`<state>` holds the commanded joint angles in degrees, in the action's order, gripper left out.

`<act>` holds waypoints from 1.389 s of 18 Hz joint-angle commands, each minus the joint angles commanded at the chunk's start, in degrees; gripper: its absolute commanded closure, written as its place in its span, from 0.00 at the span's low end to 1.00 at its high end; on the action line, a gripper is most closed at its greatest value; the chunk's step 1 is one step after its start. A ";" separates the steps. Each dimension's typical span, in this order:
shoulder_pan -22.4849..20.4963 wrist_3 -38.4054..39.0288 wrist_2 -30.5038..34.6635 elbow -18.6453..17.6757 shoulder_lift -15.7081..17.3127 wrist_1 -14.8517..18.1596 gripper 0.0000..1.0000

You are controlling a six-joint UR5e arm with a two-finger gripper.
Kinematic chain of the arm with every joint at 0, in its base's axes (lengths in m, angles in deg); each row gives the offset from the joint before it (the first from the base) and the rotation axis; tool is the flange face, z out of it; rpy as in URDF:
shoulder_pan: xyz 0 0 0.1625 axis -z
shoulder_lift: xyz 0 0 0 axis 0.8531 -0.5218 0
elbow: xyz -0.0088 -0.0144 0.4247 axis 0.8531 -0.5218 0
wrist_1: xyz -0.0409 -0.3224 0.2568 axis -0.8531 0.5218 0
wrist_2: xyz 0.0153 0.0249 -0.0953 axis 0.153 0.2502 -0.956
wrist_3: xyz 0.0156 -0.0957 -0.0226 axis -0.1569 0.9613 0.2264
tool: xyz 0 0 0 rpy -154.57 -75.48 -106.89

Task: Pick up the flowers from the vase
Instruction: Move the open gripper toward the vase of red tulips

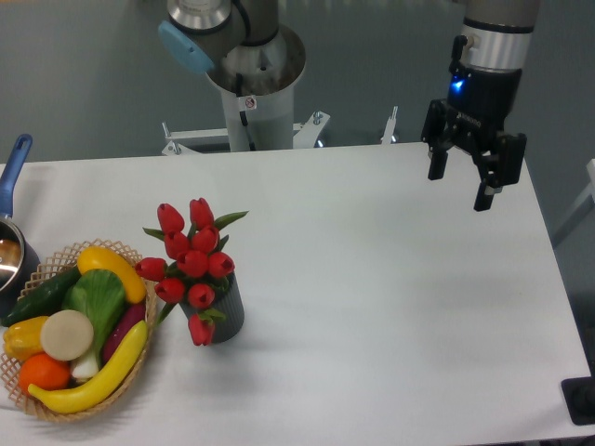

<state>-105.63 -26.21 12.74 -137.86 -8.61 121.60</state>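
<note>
While its arm is running out of the top edge, the gripper is hanging with fingers spread, grasping nothing, well apart from the flowers standing in the vase. The basket is holding fruit and vegetables beside a half-cropped pot.

The flowers cover the mouth of the vase and most of its front, so their stems are out of sight. A pot at the left is cut by the edge, as is a dark block low on the right. The arm runs out at the top.
</note>
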 joint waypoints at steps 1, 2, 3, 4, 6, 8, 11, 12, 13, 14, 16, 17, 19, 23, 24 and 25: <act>0.09 0.00 0.00 -0.35 0.00 -0.09 0.00; 0.09 0.00 0.00 -0.35 0.00 -0.17 0.00; 0.09 0.00 0.00 -0.35 0.09 -0.09 0.00; 0.17 0.00 0.09 -0.35 0.09 0.00 0.00; 0.44 0.61 0.09 -0.35 0.09 0.09 0.00; 0.44 0.79 -0.17 -1.05 0.26 0.09 0.00; 0.26 0.88 -1.93 -3.86 1.31 -0.26 0.00; 0.26 1.31 -1.93 -4.83 1.67 -0.26 0.00; 0.35 3.32 -1.93 -5.18 2.10 -0.26 0.00; 0.44 6.03 -2.02 -5.45 2.28 -0.26 0.00; 0.88 10.61 -2.28 -5.89 2.46 -0.35 0.00; 0.97 11.94 -2.90 -6.41 2.55 -0.35 0.00; 0.97 13.00 -4.91 -7.03 2.46 -0.35 0.00; 0.97 17.56 -11.42 -9.14 2.55 -0.53 0.00; 0.88 17.05 -11.43 -9.14 2.64 -0.70 0.00; 0.79 17.05 -11.34 -9.14 2.64 -1.05 0.00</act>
<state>-104.84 -9.17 1.40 -147.00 -5.97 120.54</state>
